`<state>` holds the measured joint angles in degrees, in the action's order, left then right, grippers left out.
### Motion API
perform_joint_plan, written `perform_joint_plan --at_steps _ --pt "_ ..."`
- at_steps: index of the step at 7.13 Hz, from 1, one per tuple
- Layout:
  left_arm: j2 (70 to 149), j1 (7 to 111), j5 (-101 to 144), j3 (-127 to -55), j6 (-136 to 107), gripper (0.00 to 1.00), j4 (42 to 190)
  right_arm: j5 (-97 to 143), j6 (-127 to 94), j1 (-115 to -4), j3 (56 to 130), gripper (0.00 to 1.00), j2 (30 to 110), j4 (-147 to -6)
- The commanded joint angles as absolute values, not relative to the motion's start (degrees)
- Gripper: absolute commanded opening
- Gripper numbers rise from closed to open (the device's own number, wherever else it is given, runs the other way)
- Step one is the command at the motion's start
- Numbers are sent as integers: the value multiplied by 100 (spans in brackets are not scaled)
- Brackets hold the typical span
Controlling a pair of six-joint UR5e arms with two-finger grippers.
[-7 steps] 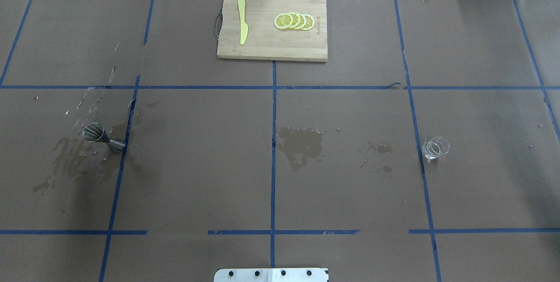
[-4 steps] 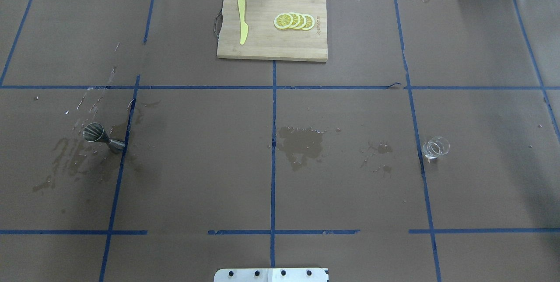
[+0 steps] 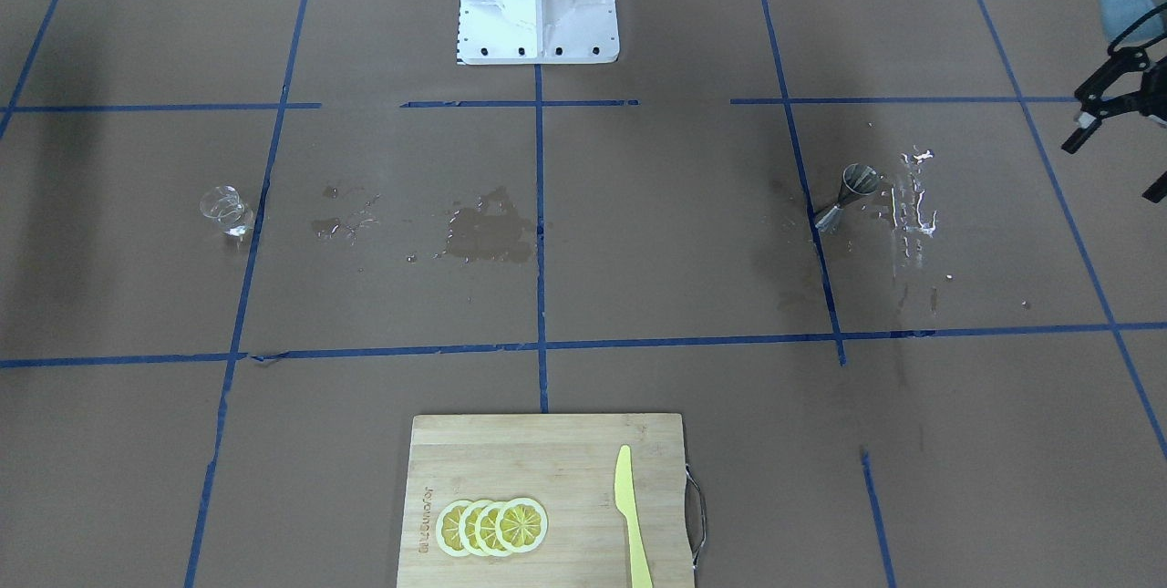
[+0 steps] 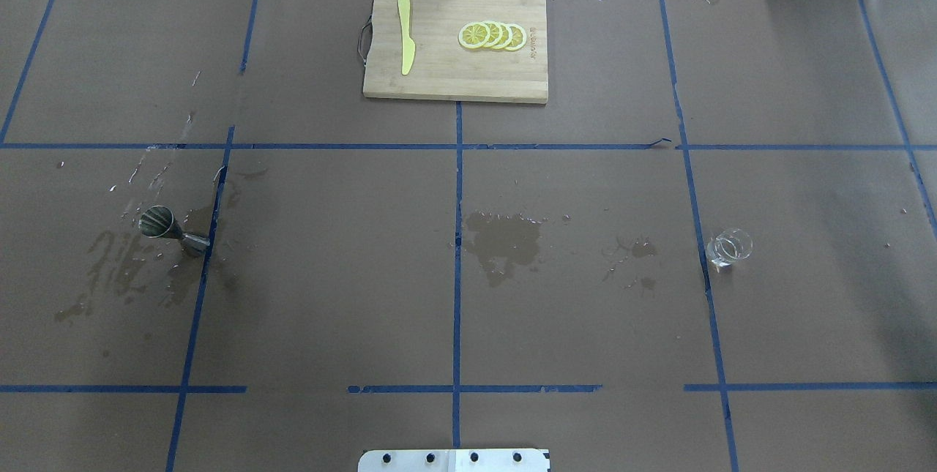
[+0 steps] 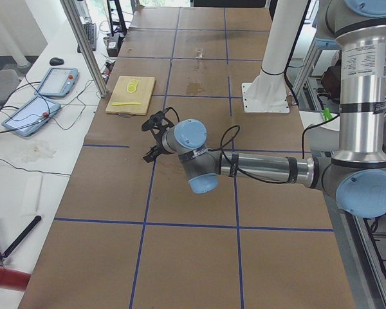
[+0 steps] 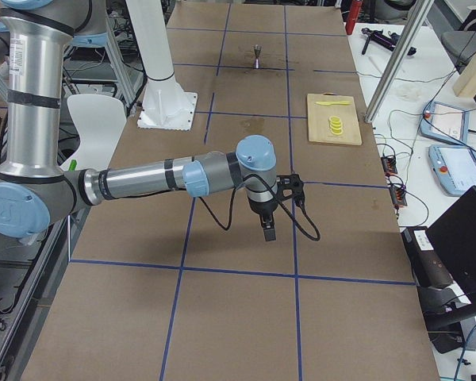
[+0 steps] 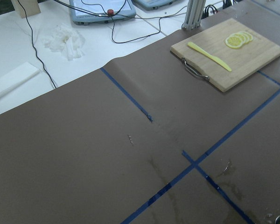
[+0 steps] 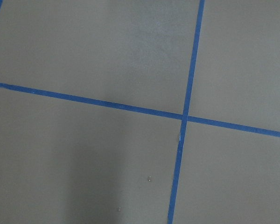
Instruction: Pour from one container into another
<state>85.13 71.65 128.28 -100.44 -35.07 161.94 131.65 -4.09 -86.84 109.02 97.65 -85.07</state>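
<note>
Shadow beside the steel jigger (image 4: pixel 172 230) has faded; the clear glass (image 4: pixel 729 246) is unmoved, well apart from it. I read my left gripper (image 3: pixel 1110 164) as spread and empty; the right gripper (image 6: pixel 268 230) is too. Pour not begun.

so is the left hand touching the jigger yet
Apart. The front-facing view shows the left hand at the frame's edge, a wide stretch of table between it and the jigger.

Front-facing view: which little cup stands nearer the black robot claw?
The small silvery steel hourglass-shaped jigger, on the same side as the left gripper. The small clear drinking glass stands far off on the opposite side.
</note>
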Motion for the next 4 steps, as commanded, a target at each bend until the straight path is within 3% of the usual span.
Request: perform_joint_plan --at_steps 1,4 --pt "8141 5930 11214 -10650 -4471 100 16409 13166 -422 -8692 10916 100 9765 -8508" --pt "7901 3613 8073 -10661 -5464 100 17033 13166 -422 -8701 10925 100 9773 -8508"
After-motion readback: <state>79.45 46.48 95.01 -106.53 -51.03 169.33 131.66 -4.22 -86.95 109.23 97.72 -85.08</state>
